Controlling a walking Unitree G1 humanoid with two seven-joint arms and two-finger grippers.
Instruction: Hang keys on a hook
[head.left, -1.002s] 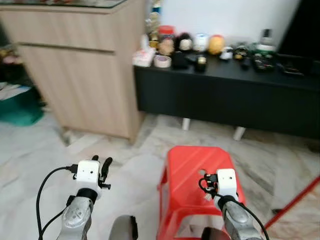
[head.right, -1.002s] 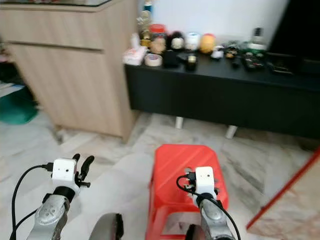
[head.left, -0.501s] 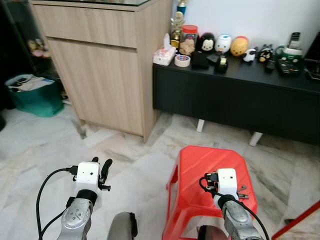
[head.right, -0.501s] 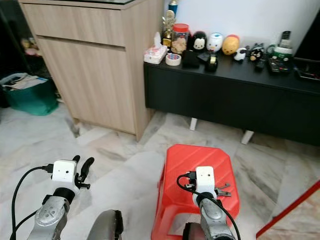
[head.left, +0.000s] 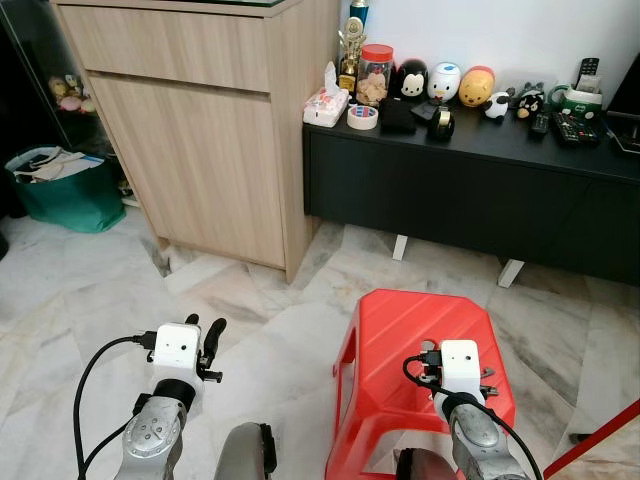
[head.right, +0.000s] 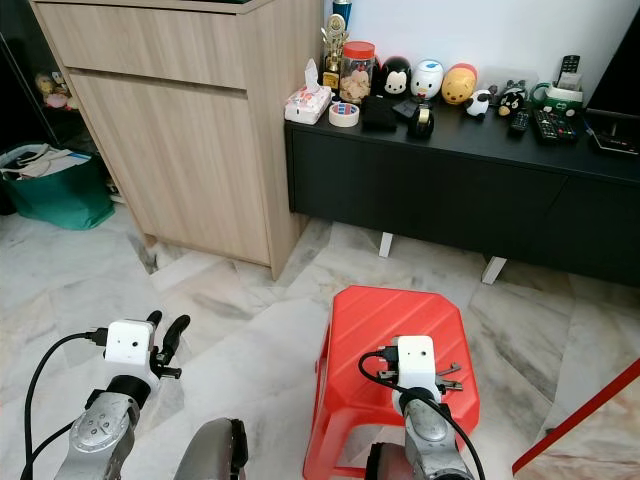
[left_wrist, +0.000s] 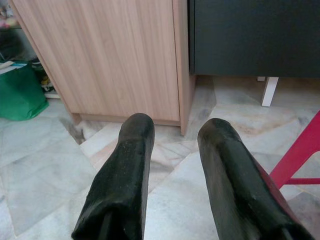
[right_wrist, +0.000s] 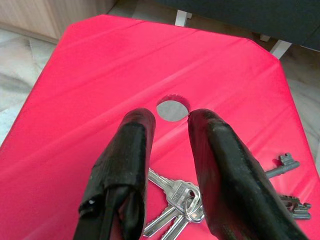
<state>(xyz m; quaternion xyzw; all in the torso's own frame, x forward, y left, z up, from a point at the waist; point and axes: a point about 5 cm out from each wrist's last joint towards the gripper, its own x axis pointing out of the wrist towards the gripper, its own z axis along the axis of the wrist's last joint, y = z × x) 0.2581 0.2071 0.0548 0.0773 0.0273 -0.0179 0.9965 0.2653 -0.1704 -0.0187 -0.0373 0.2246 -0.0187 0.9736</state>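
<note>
Right gripper above red stool, fingers parted, grasping nothing. Keys flat on stool top directly beneath fingers, bunch on ring, two longer dark keys fanned out past one finger. Round hole in stool top just beyond fingertips. Left gripper high over marble floor, fingers spread, empty; wooden cabinet ahead of it, black console beside cabinet, green bag off to one side.
</note>
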